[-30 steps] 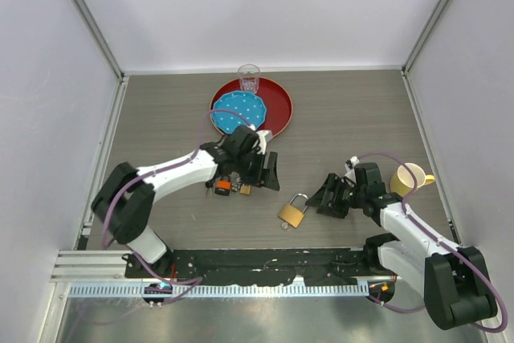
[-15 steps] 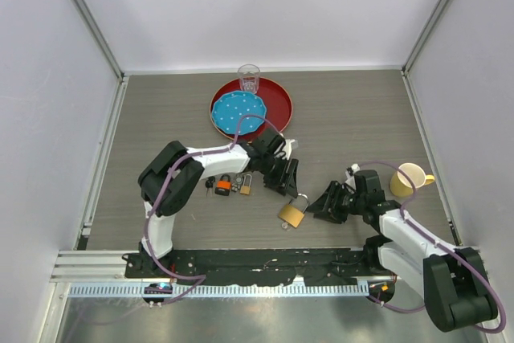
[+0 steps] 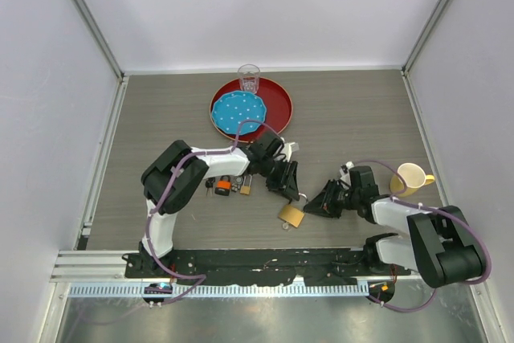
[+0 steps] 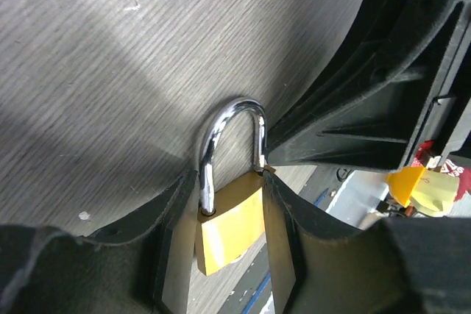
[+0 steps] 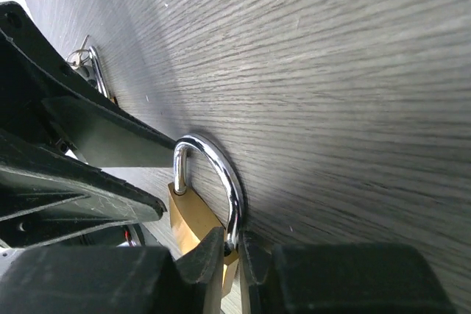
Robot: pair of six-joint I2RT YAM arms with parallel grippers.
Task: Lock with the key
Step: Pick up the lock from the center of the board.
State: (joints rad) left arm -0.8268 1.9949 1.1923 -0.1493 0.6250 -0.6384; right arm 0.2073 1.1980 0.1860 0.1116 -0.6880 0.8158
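A brass padlock (image 3: 292, 216) with a silver shackle lies on the wooden table between the two arms. In the left wrist view its body (image 4: 224, 229) sits between my left gripper's (image 4: 229, 182) fingers, which are still closing. My left gripper (image 3: 289, 198) reaches it from the far left. My right gripper (image 3: 316, 206) comes from the right. Its narrow jaws (image 5: 234, 244) pinch one shackle leg where it meets the padlock (image 5: 188, 218). A small orange padlock with a few keys beside it lies to the left, apart from both grippers.
A small brass lock (image 3: 244, 189) lies beside the keys. A red tray (image 3: 279, 106) at the back holds a blue plate (image 3: 238, 112) and a glass (image 3: 249, 78). A yellow mug (image 3: 408, 178) stands at the right. White walls enclose the table.
My left gripper has moved right, from beside the keys onto the padlock. My right gripper has come down beside the shackle. Both pairs of jaws have narrowed.
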